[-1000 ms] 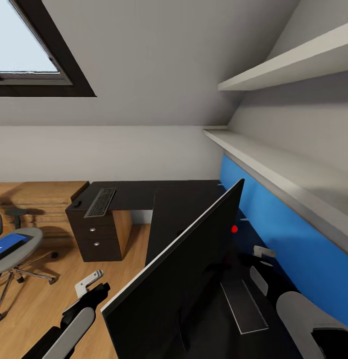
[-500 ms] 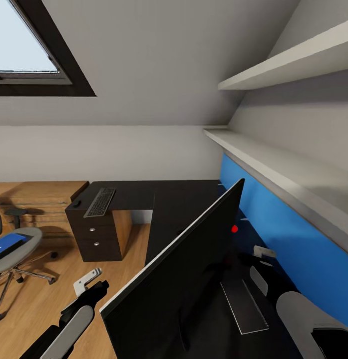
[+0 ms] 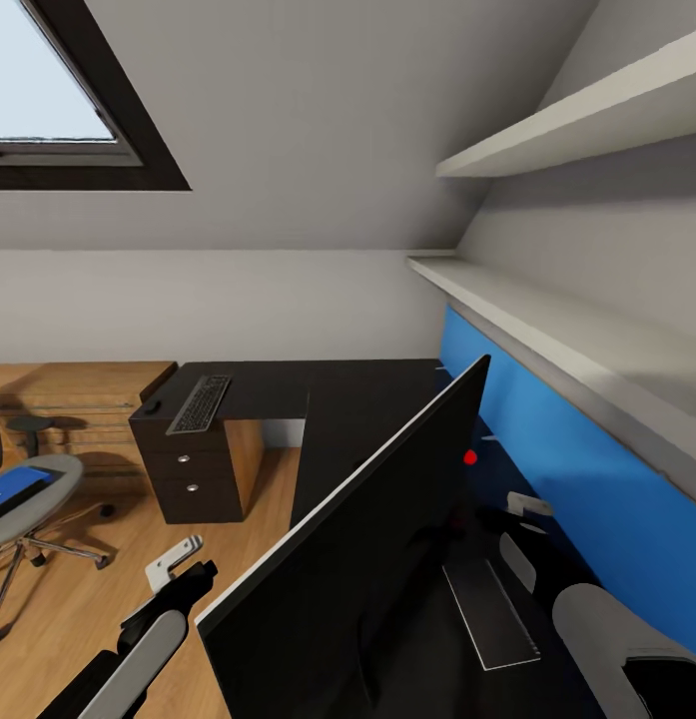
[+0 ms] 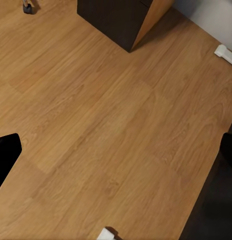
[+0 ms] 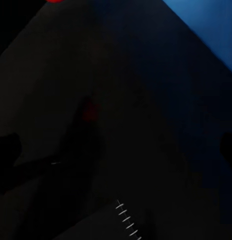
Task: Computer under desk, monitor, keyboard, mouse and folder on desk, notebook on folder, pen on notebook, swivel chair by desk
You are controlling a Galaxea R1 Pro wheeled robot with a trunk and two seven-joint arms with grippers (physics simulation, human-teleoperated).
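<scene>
With the monitor (image 3: pixel 357 559) standing tilted across the bench (image 3: pixel 357 399), I weigh my grip.
It looks tall, thin and tippy; I'd hold its stand, not the fragile screen. My left hand (image 3: pixel 173 561) hangs released over the floor; my right hand's state I cannot tell.

No text, label, brand, number or sign can be read in any of the views. The keyboard (image 3: pixel 199 403) at the far end of the surface (image 3: pixel 357 399) is too small for its key legends to be made out. The folder (image 3: pixel 16 490) on the chair (image 3: pixel 33 494) shows no legible label. The monitor (image 3: pixel 362 559) is turned edge-on and dark, with no lettering visible. A small red dot (image 3: pixel 470 457) beside it carries no writing.
</scene>
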